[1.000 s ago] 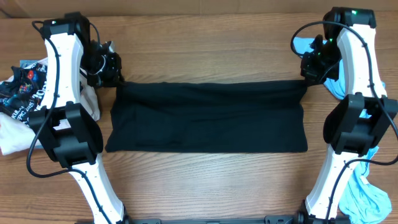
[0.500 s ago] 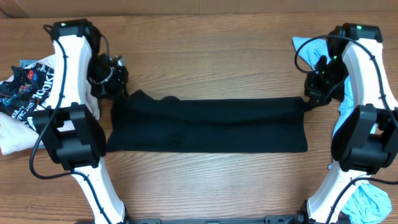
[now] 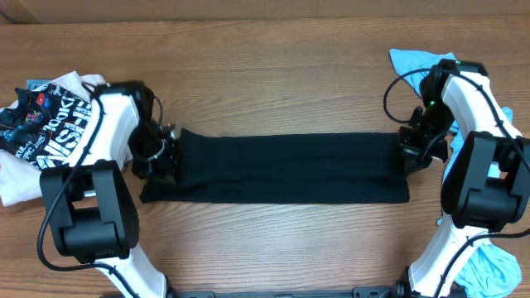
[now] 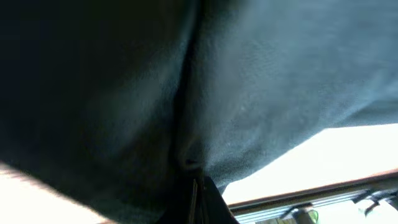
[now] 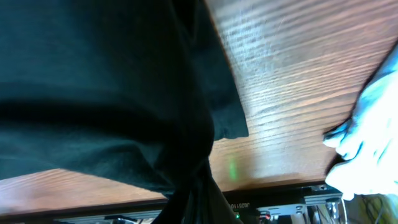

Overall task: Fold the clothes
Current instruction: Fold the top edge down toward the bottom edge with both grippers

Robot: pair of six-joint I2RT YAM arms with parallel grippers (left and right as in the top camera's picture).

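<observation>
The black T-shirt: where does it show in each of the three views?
Overhead: black T-shirt, a long band across the middle.
Left wrist: it fills nearly the whole frame.
Right wrist: it covers the left and centre.
Shared landmark: light blue cloth, overhead top right, right-wrist right edge.

Wood-grain table (image 3: 273,74), grain running left-right. Black T-shirt (image 3: 290,170) lies mid-table as a long folded band, long axis left-right, near edge straight. Off the shirt's left end, a crumpled black printed garment (image 3: 41,124) with white lettering sits by the table edge, with a white cloth (image 3: 16,178) bunched on its near side, touching it. Off the shirt's right end there's light blue cloth (image 3: 410,60) past the far corner and more light blue fabric (image 3: 489,269) toward the near side. Can't tell if they're one piece.
</observation>
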